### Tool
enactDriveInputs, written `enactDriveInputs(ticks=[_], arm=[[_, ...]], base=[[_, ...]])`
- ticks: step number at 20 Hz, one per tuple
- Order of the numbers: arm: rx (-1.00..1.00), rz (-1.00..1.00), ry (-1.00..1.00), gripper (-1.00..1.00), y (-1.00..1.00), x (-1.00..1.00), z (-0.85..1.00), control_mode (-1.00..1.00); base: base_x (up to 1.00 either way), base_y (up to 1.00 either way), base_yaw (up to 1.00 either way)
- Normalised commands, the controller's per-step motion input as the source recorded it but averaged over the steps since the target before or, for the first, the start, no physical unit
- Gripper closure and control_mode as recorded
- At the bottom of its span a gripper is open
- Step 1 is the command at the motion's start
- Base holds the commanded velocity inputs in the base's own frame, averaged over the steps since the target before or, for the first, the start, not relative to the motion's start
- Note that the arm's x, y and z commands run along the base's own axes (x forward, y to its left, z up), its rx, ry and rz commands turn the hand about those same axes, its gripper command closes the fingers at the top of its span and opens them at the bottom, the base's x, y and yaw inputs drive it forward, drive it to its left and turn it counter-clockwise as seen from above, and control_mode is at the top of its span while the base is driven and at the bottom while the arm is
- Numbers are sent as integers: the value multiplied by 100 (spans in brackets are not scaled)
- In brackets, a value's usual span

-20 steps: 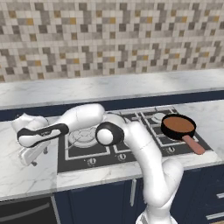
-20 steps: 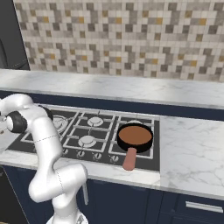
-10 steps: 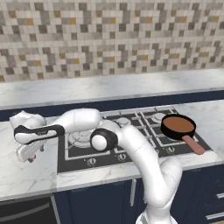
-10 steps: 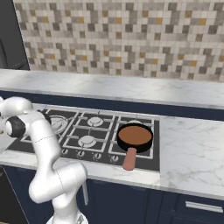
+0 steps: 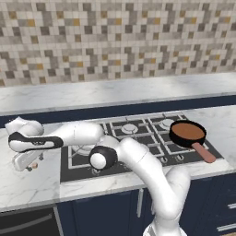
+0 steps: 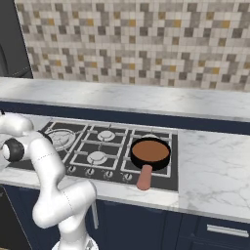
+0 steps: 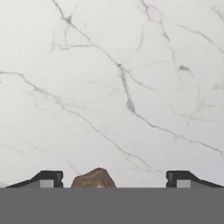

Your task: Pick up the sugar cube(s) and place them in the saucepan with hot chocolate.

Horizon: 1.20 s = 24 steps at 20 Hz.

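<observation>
Reaching far over the left counter, your arm lies stretched almost flat in the left base view, wrist bent down so the gripper hangs at the marble beside a tiny sugar cube; the saucepan with hot chocolate sits well apart on the stove's right front burner, handle toward you.

From the right base view, you see the saucepan with hot chocolate on the hob and the arm folded away leftward.

Looking through the hand view, a sugar cube sits between your spread fingertips, nearer the left one; the jaws stand released, touching nothing yet, poised to clamp.
</observation>
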Motion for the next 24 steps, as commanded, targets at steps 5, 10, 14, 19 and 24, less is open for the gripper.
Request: enactDriveInputs(ticks=[5, 10, 14, 19, 24], arm=[[-1, -3, 1, -100, 0, -18, -41, -100], [0, 0, 0, 100, 0, -10, -17, -100], [0, 0, 1, 100, 0, -8, -11, -100], [0, 0, 3, 100, 0, -12, -2, -100], [0, 0, 4, 100, 0, -16, 0, -100]], base=[[0, 0, 0], [0, 0, 0], [0, 0, 0], [0, 0, 0], [0, 0, 0]])
